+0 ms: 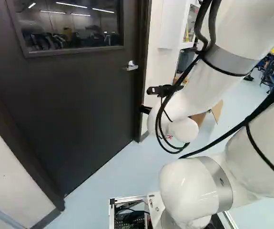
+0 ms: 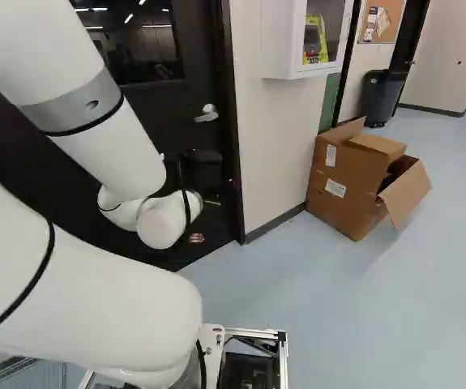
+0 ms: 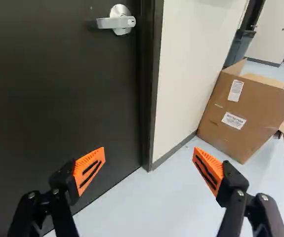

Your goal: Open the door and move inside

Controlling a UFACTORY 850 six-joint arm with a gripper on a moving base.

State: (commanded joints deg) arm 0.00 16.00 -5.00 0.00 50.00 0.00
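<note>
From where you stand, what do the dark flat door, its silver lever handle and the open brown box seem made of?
Dark flat door: smooth with a low sheen; painted metal or laminate, can't tell which.
Silver lever handle: likely metal, satin finish, by its soft grey highlights.
Open brown box: matte cardboard, by its thin bent flaps.
</note>
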